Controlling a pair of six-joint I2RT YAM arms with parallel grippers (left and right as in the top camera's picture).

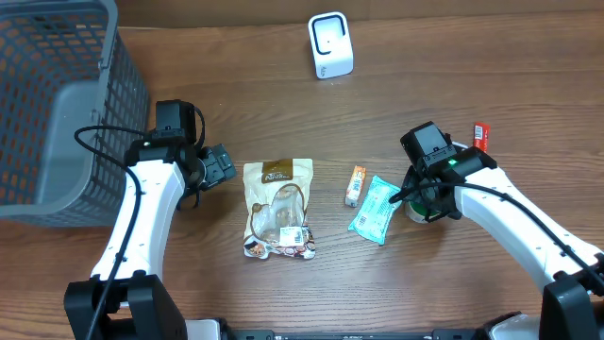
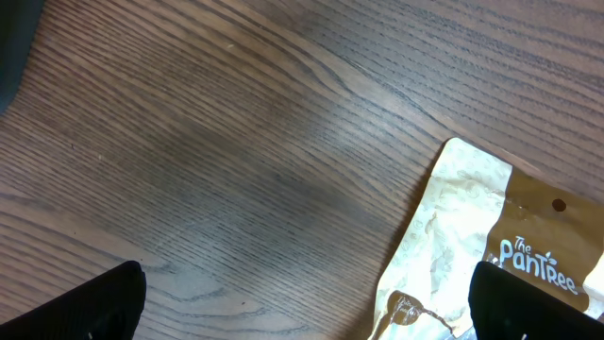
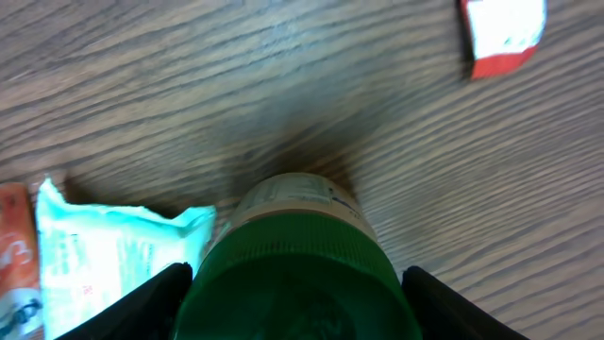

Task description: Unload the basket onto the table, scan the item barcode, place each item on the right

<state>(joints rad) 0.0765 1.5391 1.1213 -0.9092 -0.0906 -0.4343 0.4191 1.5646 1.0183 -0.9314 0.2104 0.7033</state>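
A bottle with a green cap (image 3: 293, 283) stands on the table, mostly hidden under my right gripper (image 1: 422, 201) in the overhead view. The right gripper (image 3: 297, 307) straddles the cap, and its fingers (image 3: 151, 302) are closing on both sides of it. A white scanner (image 1: 330, 45) stands at the back of the table. My left gripper (image 1: 226, 168) hovers left of a beige snack pouch (image 1: 278, 208). It (image 2: 302, 307) stands open over bare wood, and the pouch (image 2: 491, 236) lies by its right finger.
A grey mesh basket (image 1: 57, 104) fills the back left corner. A teal packet (image 1: 375, 210) and an orange stick (image 1: 355, 185) lie just left of the bottle. A red-and-white packet (image 1: 481, 137) lies behind the right arm.
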